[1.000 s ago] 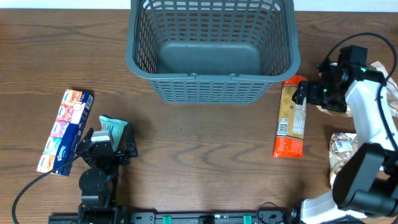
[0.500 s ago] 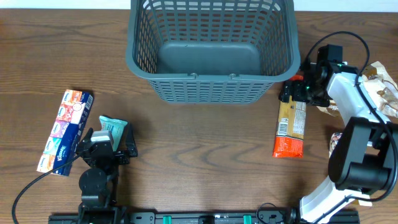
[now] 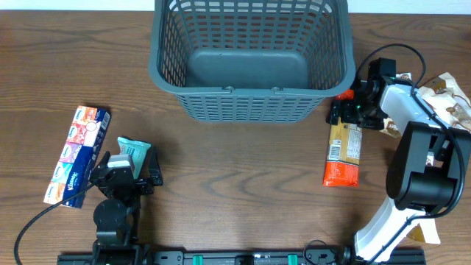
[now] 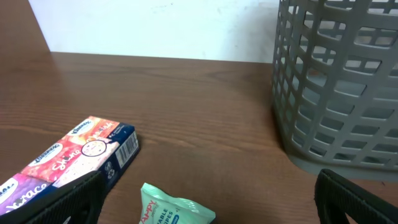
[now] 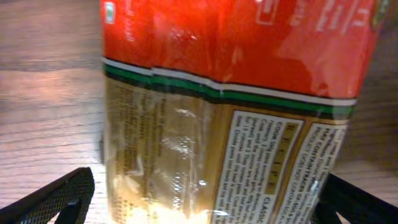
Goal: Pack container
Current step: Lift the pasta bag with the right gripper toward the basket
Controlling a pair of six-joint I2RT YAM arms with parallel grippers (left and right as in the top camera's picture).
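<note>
The right claw (image 3: 347, 112) is spread wide around the orange pack's (image 3: 344, 151) top end, beside the grey basket (image 3: 250, 103). The left claw (image 3: 126, 171) is spread too, by a green pack (image 3: 134, 151).

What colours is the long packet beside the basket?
Long packet: orange-red ends, golden-tan middle; right wrist view shows it best.

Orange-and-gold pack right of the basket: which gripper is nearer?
Right. The right gripper is at the orange-and-gold pack's far end, open, fingers flanking it. The left gripper sits far off on the other side, beside the mint pouch.
</note>
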